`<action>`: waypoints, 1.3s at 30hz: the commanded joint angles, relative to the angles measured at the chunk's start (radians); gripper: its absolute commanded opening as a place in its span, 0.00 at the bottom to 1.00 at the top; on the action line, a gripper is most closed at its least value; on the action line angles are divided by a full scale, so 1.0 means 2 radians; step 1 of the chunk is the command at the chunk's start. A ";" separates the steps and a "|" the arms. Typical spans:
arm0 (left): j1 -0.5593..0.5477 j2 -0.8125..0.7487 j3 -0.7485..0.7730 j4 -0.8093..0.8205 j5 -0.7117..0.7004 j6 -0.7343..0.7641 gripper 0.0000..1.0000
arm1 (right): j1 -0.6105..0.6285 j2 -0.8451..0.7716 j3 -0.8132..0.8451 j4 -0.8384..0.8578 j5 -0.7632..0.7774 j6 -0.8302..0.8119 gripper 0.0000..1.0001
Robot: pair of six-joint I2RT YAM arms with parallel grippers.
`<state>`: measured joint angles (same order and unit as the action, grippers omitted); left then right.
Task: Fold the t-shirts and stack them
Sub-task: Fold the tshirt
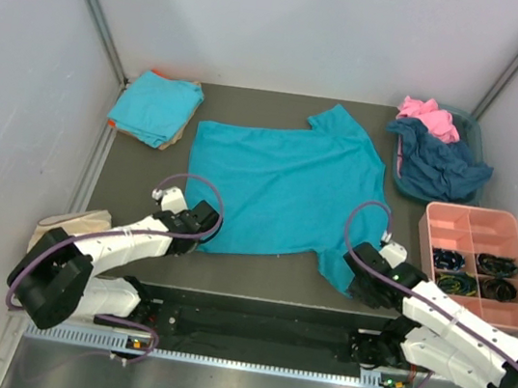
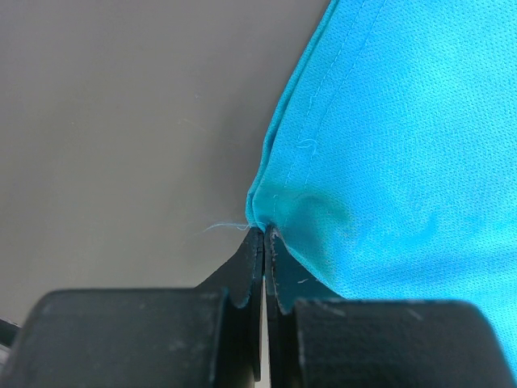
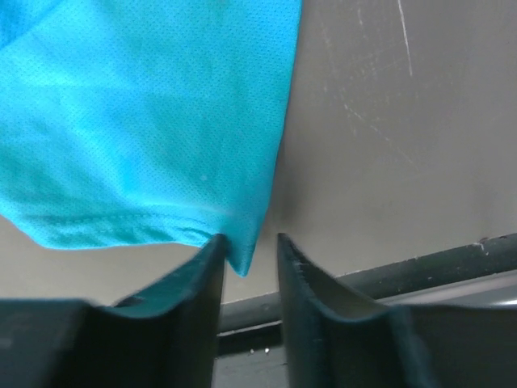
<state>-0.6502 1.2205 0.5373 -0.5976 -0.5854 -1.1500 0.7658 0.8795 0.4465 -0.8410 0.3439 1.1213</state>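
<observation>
Left fingers (image 2: 249, 271) are clamping the teal t-shirt (image 1: 284, 188) corner, while right fingers (image 3: 200, 275), apart, are straddling another corner, apparently readying a two-handed fold.

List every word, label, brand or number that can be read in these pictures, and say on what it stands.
None: no text is readable in any view.
The spread teal t-shirt, the folded teal shirts and the pink plastic compartment tray show no print or label.
</observation>
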 commanded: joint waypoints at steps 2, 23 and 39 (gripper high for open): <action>-0.001 0.003 0.008 0.015 0.001 -0.002 0.00 | 0.007 0.007 -0.009 0.019 0.020 0.008 0.18; 0.001 -0.014 0.043 -0.011 -0.073 0.004 0.00 | -0.020 0.049 0.099 0.017 0.113 -0.053 0.00; 0.011 0.006 0.041 0.011 -0.095 0.007 0.00 | -0.140 0.129 0.180 0.131 0.115 -0.184 0.00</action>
<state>-0.6342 1.2167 0.6056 -0.6018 -0.7353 -1.1484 0.5236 1.1011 0.7231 -0.6640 0.5434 0.8379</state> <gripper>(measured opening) 0.012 0.008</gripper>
